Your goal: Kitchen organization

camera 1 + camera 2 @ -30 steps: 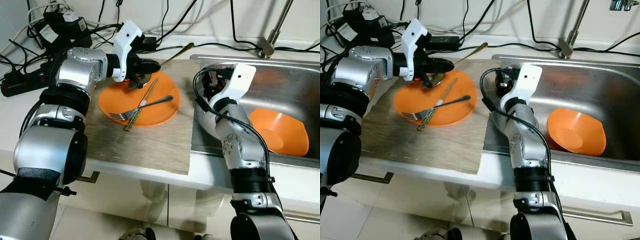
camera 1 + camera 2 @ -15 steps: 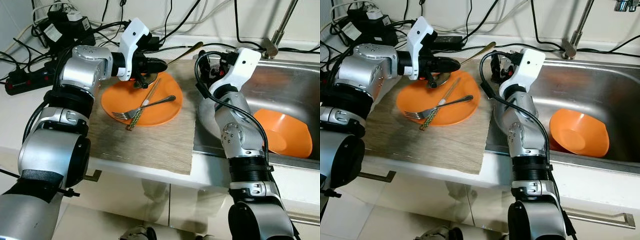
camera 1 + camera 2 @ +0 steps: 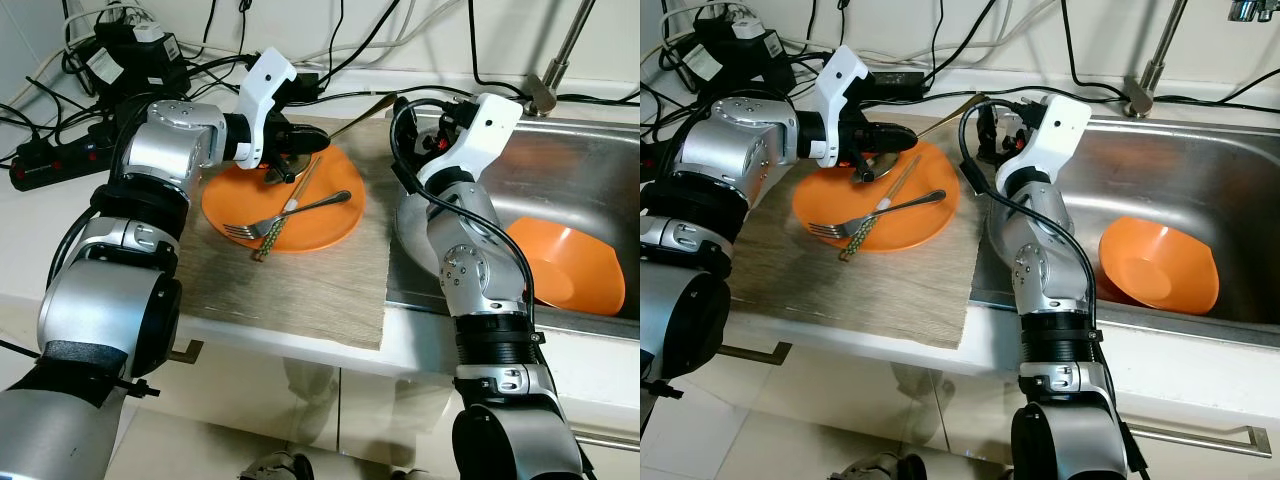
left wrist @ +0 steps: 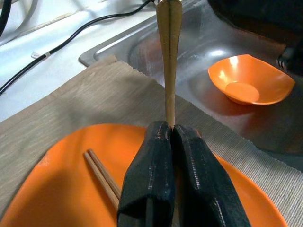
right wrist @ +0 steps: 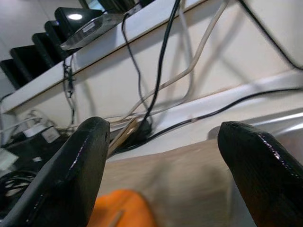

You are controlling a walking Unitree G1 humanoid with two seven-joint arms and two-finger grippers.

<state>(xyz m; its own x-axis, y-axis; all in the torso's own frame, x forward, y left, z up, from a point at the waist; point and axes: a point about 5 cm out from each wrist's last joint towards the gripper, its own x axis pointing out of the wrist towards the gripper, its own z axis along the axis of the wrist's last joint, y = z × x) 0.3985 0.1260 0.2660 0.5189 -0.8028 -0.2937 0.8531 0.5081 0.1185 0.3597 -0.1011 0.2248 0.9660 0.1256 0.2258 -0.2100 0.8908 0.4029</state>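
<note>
An orange plate (image 3: 320, 205) lies on a woven mat (image 3: 300, 290), carrying a fork (image 3: 300, 211) and wooden chopsticks (image 3: 282, 218). My left gripper (image 3: 315, 140) hovers over the plate's far edge, shut on a gold spoon (image 4: 169, 47) whose handle (image 3: 362, 110) slants up toward the sink. My right gripper (image 5: 161, 170) stands open by the sink's left rim. It faces the mat and the end of the spoon handle (image 5: 124, 135), with nothing between its fingers. An orange bowl (image 3: 565, 265) rests in the steel sink (image 3: 540, 170).
Power strips (image 3: 55, 160) and a tangle of black cables (image 3: 200, 75) crowd the counter behind the mat. A faucet (image 3: 552, 75) rises at the back of the sink. The counter's front edge runs just below the mat.
My right gripper has risen from the sink's rim toward the back of the mat, closer to the spoon handle. The left gripper still holds the spoon over the plate.
</note>
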